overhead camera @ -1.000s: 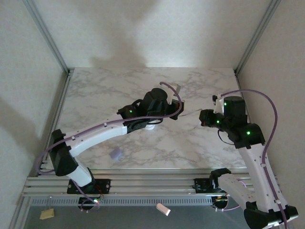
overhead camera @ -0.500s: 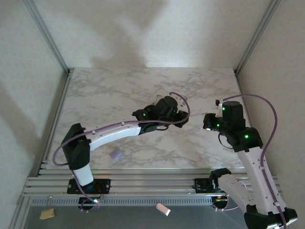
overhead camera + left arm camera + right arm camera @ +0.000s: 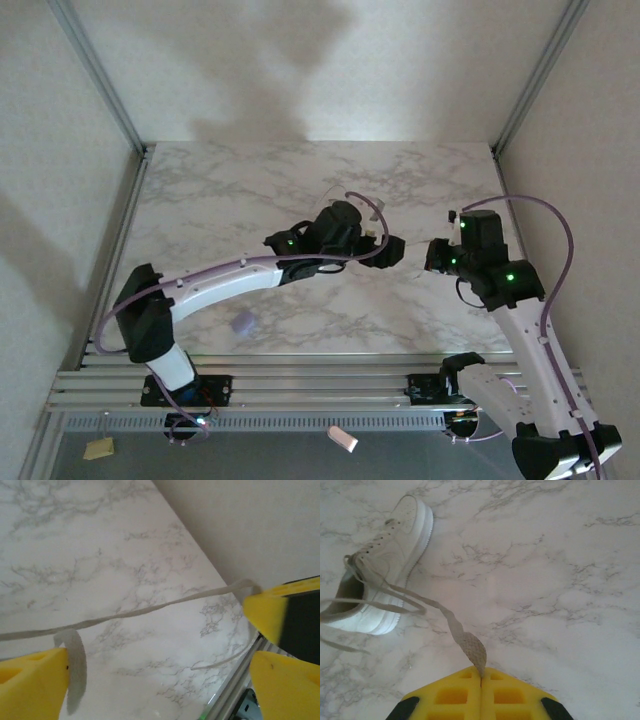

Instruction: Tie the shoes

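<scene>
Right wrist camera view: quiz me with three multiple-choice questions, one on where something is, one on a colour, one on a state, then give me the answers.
1. Where in the right wrist view does the sneaker lie?
A. upper left
B. lower right
C. dead centre

2. What colour is the right gripper at its fingers?
A. red
B. yellow
C. green

3. What is the right gripper doing?
A. standing open and empty
B. shut on the sneaker's sole
C. shut on a lace

Answers:
1 A, the sneaker sits on the marble table at the upper left of the frame.
2 B, both fingers show bright yellow.
3 C, the fingers meet with the lace end pinched between them, and the lace runs back to the sneaker.
</scene>
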Action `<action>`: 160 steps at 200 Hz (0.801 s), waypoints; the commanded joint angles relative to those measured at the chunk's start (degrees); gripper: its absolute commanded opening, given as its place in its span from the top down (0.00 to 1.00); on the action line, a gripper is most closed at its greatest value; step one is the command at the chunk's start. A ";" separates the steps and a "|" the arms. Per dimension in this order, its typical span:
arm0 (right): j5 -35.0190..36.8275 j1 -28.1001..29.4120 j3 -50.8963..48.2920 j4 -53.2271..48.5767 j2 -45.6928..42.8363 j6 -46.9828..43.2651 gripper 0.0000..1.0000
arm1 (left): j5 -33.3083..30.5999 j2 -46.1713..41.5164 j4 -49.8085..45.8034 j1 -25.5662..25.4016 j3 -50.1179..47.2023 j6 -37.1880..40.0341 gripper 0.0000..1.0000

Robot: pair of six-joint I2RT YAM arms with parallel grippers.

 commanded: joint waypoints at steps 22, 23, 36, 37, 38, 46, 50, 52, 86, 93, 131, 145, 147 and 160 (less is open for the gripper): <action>4.78 0.45 2.10 -1.47 1.75 -0.50 1.00 | 4.86 0.33 0.13 0.57 -0.73 0.13 0.00; 4.87 0.45 2.08 -1.47 1.75 -0.47 1.00 | 5.20 0.45 0.14 0.53 -0.69 0.17 0.00; 7.00 0.37 2.30 -2.47 1.54 -0.09 1.00 | 8.91 2.99 -1.58 -0.09 0.62 1.00 0.00; 7.25 0.37 2.31 -2.54 1.48 -0.04 1.00 | 9.08 3.23 -1.86 -0.16 0.73 1.18 0.00; 7.51 0.40 2.32 -2.66 1.48 -0.06 1.00 | 9.16 3.44 -2.08 -0.19 0.88 1.27 0.00; 9.64 0.40 2.56 -3.62 1.31 0.01 1.00 | 8.53 5.21 -4.77 -1.26 2.05 2.51 0.00; 10.74 0.39 2.71 -4.09 1.24 0.04 1.00 | 7.57 6.11 -6.53 -1.77 2.66 3.29 0.01; 11.34 0.36 2.79 -4.41 1.20 0.06 1.00 | 6.87 6.53 -7.45 -1.99 3.03 3.71 0.01; 17.38 0.38 3.82 -7.16 0.99 0.14 1.00 | -8.17 9.89 -20.68 -4.35 6.17 6.46 0.00; 17.11 0.36 3.73 -7.13 0.96 0.25 1.00 | -10.20 9.81 -22.20 -4.35 6.48 6.57 0.00; 14.36 0.35 2.85 -5.54 1.55 0.78 1.00 | -23.50 11.90 -31.65 -6.55 12.72 7.88 0.00; 13.93 0.41 2.94 -5.43 1.89 0.73 1.00 | -25.63 13.08 -32.93 -7.69 14.52 8.59 0.00; 13.92 0.39 2.94 -5.42 1.94 0.72 1.00 | -25.54 13.13 -32.75 -7.80 14.61 8.75 0.00; 12.65 0.35 2.98 -4.82 1.82 0.41 1.00 | -23.15 11.97 -29.76 -8.13 13.27 9.31 0.00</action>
